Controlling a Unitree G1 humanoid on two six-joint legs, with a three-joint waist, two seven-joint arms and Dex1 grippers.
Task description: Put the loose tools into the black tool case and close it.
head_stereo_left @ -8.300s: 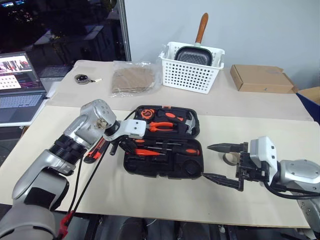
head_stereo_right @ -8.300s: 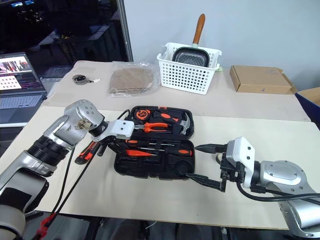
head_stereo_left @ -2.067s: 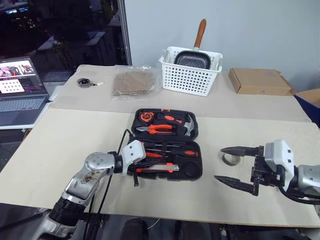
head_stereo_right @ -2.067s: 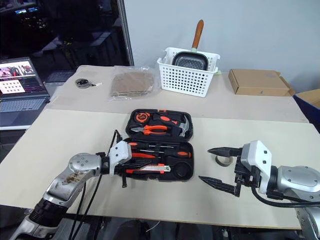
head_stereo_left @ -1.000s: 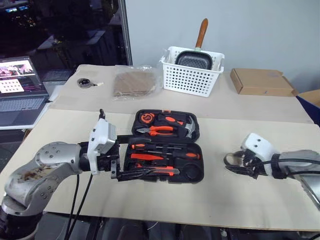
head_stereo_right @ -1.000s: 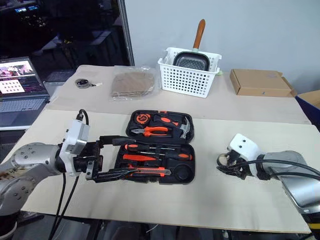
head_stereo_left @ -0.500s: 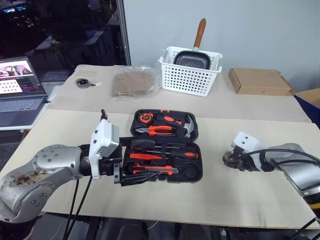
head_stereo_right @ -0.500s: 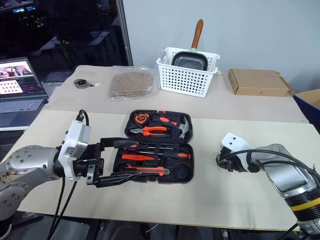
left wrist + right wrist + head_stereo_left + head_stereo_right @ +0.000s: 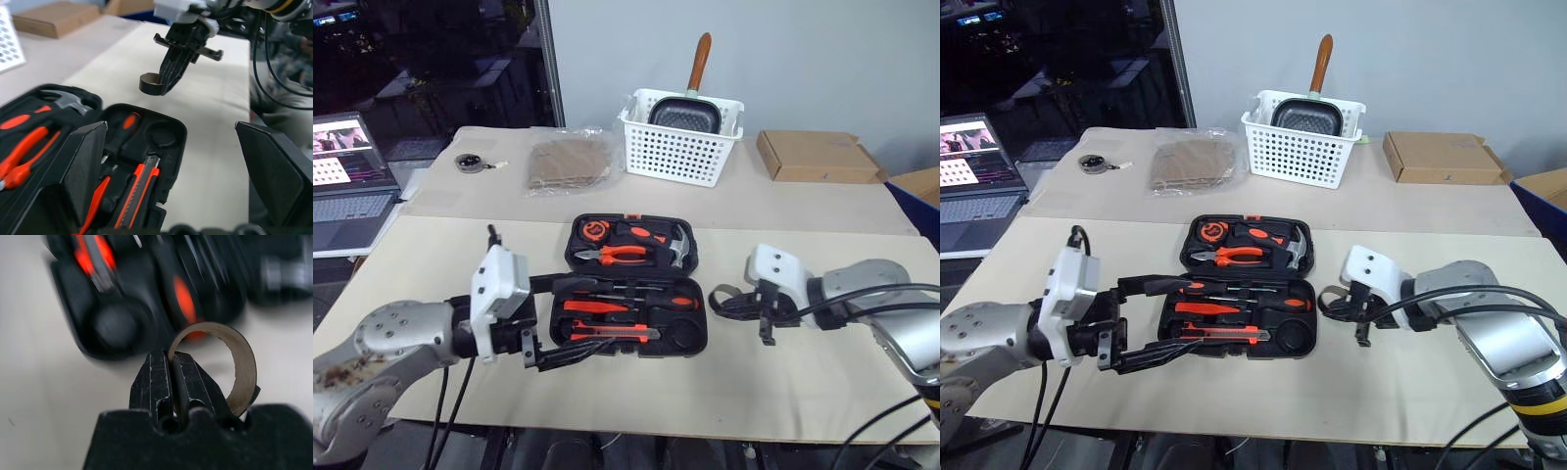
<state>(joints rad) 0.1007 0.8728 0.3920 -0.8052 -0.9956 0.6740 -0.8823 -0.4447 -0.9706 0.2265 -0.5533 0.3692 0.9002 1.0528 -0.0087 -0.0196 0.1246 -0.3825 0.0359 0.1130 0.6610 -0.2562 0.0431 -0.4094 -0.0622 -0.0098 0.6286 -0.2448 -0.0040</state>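
Note:
The black tool case (image 9: 701, 321) lies open on the table's middle, lid half away from me. Its near half holds screwdrivers (image 9: 607, 305) and the red-and-black utility knife (image 9: 619, 335), beside a round recess (image 9: 680, 335). My right gripper (image 9: 721, 300) hangs just right of the case, shut on the wall of the grey tape ring (image 9: 240, 368), which is off the table. The left wrist view shows the tape ring (image 9: 148, 83) above the table by the case's corner. My left gripper (image 9: 595, 313) is open at the case's left end with nothing between its fingers (image 9: 83, 161).
The lid half holds orange pliers (image 9: 619, 253) and a hammer (image 9: 681, 250). At the back stand a white basket (image 9: 680, 142) with a pan, a flat cardboard box (image 9: 813, 157) and a plastic bag (image 9: 570, 162). A laptop (image 9: 347, 166) sits far left.
My right gripper has shut on the tape ring, lifted it off the table and carried it left toward the case. My left gripper has drawn back a little to the left and opened.

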